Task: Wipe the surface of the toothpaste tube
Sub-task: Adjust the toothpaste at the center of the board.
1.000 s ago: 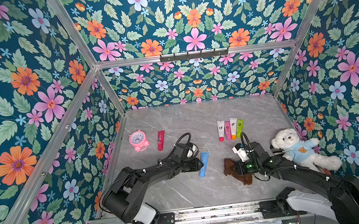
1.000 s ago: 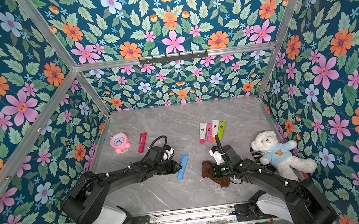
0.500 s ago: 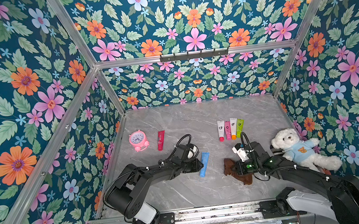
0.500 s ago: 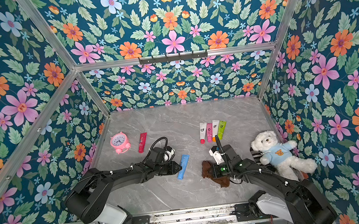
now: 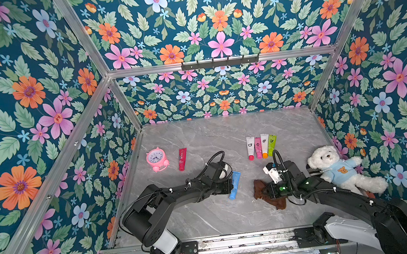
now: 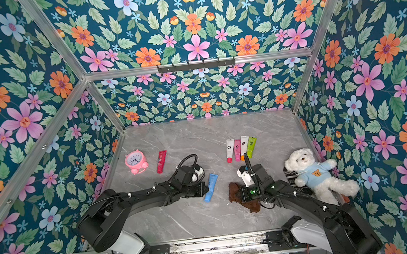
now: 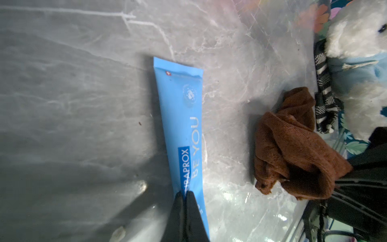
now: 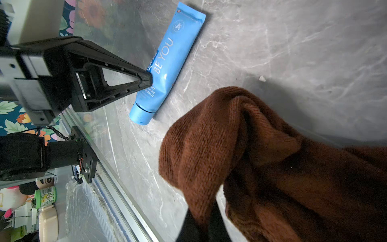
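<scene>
Closed now: left gripper (image 7: 184,196) jaws together

They have drawn shut, tips pinching the blue toothpaste tube (image 5: 235,180), which lies flat on the table (image 5: 211,137). Nearest, the right gripper (image 8: 202,222) is clamped on a brown cloth (image 8: 209,136), near the tube, not touching. Farther back: red tube (image 5: 182,158), pink clock (image 5: 156,159), four small tubes (image 5: 262,145).

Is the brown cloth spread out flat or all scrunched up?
Scrunched up: the brown cloth sits bunched in thick, lumpy folds, not flat.
</scene>
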Controlling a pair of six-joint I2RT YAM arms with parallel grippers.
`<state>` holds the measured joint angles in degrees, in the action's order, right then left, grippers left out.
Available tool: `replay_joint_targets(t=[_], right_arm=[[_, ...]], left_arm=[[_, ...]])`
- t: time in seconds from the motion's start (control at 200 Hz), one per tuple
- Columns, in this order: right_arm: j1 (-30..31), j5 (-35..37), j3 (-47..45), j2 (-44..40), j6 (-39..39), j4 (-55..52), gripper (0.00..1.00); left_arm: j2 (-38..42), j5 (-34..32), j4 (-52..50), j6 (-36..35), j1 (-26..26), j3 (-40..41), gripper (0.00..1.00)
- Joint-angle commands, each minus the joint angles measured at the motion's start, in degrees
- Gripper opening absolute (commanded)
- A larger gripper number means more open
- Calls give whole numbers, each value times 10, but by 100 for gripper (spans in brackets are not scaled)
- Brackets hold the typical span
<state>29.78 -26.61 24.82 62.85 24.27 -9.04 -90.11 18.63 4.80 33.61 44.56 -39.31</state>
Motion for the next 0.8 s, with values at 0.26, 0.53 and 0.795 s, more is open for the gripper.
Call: replay_joint_targets(t=[0.26,0.53,0.795], right_arm=[[0,-7,-2,-1,-6,9,0],[0,-10,-1,0,-7,9,0],[1,-14,0,5,-7,9,0]], left_arm=[[59,-294,-346,-85,15,-103,0],[42,-477,-442,-86,26,-146,0],[-52,-536,-464,-67,55,-194,0]])
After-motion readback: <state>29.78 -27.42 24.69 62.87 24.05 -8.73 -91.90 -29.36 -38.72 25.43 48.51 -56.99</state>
